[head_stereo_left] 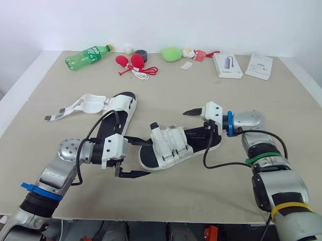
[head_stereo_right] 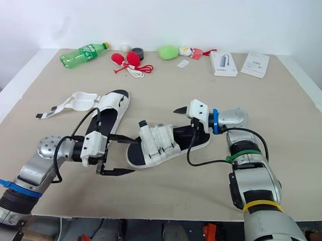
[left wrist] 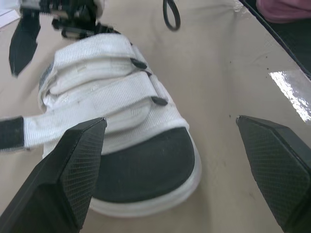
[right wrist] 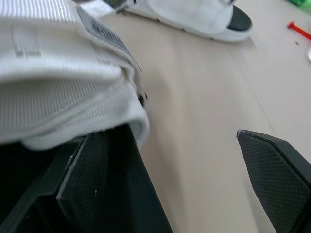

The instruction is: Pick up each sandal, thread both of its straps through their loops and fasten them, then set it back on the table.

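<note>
Beige tabletop (head_stereo_left: 288,104) under a white wall carries two white sandals: the near sandal (head_stereo_left: 170,144) lies in the middle with both straps closed across its top, and the far sandal (head_stereo_left: 116,111) lies just behind it to the left, straps splayed open. The left claw (head_stereo_left: 132,156) is spread wide either side of the near sandal's toe, pinching nothing; the right claw (head_stereo_left: 198,123) is spread at its heel end, one finger low by the black footbed

Lab-like test bench: plain beige table (head_stereo_left: 288,104), blank white wall (head_stereo_left: 164,20), stray props like green bottle (head_stereo_left: 88,56) and white boxes (head_stereo_left: 227,65).
</note>
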Robot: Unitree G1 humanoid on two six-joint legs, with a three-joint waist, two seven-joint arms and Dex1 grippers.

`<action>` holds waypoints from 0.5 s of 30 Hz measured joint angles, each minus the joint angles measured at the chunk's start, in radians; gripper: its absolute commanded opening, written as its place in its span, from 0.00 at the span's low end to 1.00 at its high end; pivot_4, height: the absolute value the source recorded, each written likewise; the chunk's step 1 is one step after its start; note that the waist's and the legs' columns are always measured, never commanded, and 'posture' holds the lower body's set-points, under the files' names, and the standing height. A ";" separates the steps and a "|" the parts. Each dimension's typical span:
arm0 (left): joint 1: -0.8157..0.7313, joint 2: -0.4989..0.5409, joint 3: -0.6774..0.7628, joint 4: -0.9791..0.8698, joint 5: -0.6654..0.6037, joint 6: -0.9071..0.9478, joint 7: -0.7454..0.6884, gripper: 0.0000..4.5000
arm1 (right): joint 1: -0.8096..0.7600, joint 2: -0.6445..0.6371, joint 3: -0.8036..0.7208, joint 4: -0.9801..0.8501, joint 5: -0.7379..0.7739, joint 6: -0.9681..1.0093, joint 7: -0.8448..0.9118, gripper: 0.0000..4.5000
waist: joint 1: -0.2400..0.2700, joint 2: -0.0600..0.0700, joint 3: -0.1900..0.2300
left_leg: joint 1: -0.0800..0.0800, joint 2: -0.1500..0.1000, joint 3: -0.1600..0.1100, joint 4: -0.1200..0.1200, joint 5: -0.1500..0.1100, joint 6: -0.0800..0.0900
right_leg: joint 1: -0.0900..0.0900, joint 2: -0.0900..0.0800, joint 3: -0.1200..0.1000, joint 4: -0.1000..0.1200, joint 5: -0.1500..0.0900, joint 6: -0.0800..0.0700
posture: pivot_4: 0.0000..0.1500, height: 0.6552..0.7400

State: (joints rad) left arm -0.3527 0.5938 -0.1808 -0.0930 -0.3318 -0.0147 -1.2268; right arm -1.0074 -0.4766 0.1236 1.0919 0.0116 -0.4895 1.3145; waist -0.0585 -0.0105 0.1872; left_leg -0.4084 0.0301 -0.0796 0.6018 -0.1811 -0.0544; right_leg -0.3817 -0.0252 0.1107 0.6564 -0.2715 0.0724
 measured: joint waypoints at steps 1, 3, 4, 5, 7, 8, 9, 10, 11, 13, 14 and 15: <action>-0.002 -0.003 0.000 0.000 0.000 0.000 0.000 0.98 | 0.000 0.007 0.000 0.001 -0.002 -0.003 -0.003 1.00 | 0.000 0.000 0.000 | 0.000 0.000 0.000 0.000 0.000 0.000 | 0.000 0.000 0.000 0.000 0.000 0.000 | 1.00 1.00; -0.002 -0.008 -0.002 0.000 0.000 0.000 0.001 0.98 | 0.000 0.020 0.000 0.001 -0.002 -0.005 -0.002 1.00 | 0.000 0.000 0.000 | 0.000 0.000 0.000 0.000 0.000 0.000 | 0.000 0.000 0.000 0.001 0.000 0.000 | 1.00 1.00; -0.002 -0.009 -0.002 0.000 0.000 0.000 0.001 0.98 | 0.000 0.026 0.000 0.001 -0.002 -0.004 0.000 1.00 | -0.001 0.000 0.000 | 0.000 0.000 0.000 0.000 0.000 0.000 | 0.000 0.000 0.000 0.001 0.000 0.000 | 1.00 1.00; -0.002 -0.010 -0.003 0.000 0.001 0.000 0.001 0.98 | 0.002 0.036 0.000 -0.002 0.001 -0.003 0.014 1.00 | -0.002 0.000 0.000 | 0.001 0.000 0.000 0.000 0.000 0.000 | 0.000 0.000 0.000 0.002 0.000 0.000 | 1.00 1.00; -0.001 -0.010 -0.003 -0.001 0.002 0.000 0.004 0.98 | 0.013 0.056 0.000 -0.020 0.011 0.003 0.040 1.00 | -0.003 0.000 0.000 | 0.001 0.000 0.000 0.001 0.000 0.000 | -0.001 0.000 0.000 0.005 -0.001 -0.001 | 1.00 1.00; 0.001 -0.010 -0.003 -0.002 0.003 0.000 0.005 0.98 | 0.017 0.060 0.000 -0.028 0.016 0.007 0.052 1.00 | -0.003 0.000 0.000 | 0.001 0.000 0.000 0.001 0.000 -0.001 | -0.001 0.000 0.000 0.006 -0.001 -0.001 | 1.00 1.00; 0.004 -0.010 -0.003 -0.003 0.005 0.000 0.006 0.98 | 0.023 0.062 0.001 -0.037 0.019 0.008 0.063 1.00 | -0.003 0.000 0.000 | 0.001 0.000 0.000 0.001 0.000 -0.001 | -0.001 0.000 0.000 0.006 -0.001 -0.001 | 1.00 1.00; 0.012 -0.010 -0.003 -0.004 0.007 0.000 0.007 0.98 | 0.032 0.061 0.001 -0.052 0.023 0.007 0.078 1.00 | -0.003 0.000 0.000 | 0.001 0.000 0.000 0.001 0.000 -0.001 | -0.001 0.000 0.000 0.007 -0.001 -0.002 | 1.00 1.00; 0.015 -0.010 -0.003 -0.004 0.008 0.000 0.009 0.98 | 0.038 0.060 0.001 -0.059 0.025 0.006 0.085 1.00 | -0.003 0.000 0.000 | 0.001 0.000 0.000 0.001 0.000 -0.001 | -0.001 0.000 0.000 0.007 -0.001 -0.002 | 1.00 1.00; 0.019 -0.010 -0.005 -0.004 0.010 0.000 0.020 0.98 | 0.057 0.053 0.002 -0.090 0.030 -0.003 0.112 1.00 | -0.003 0.000 0.000 | 0.001 0.000 0.000 0.001 0.001 -0.001 | -0.001 0.000 0.000 0.007 -0.001 -0.002 | 1.00 1.00; 0.021 -0.010 -0.005 -0.005 0.012 0.000 0.022 0.98 | 0.065 0.051 0.005 -0.104 0.034 -0.004 0.128 1.00 | -0.003 0.000 0.000 | 0.001 0.000 0.000 0.002 0.001 -0.001 | -0.001 0.000 0.000 0.008 -0.001 -0.002 | 1.00 1.00; 0.022 -0.010 -0.006 -0.007 0.014 0.000 0.023 0.98 | 0.072 0.049 0.005 -0.117 0.039 -0.005 0.145 1.00 | -0.003 0.000 0.000 | 0.001 0.000 -0.001 0.002 0.001 -0.001 | -0.001 0.000 0.000 0.008 -0.001 -0.001 | 1.00 1.00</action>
State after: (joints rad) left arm -0.3302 0.5836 -0.1867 -0.0998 -0.3178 -0.0149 -1.2037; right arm -0.9350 -0.4275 0.1290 0.9744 0.0502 -0.4945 1.4592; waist -0.0612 -0.0106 0.1871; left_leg -0.4070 0.0301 -0.0802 0.6034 -0.1803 -0.0557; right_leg -0.3827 -0.0247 0.1106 0.6643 -0.2730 0.0709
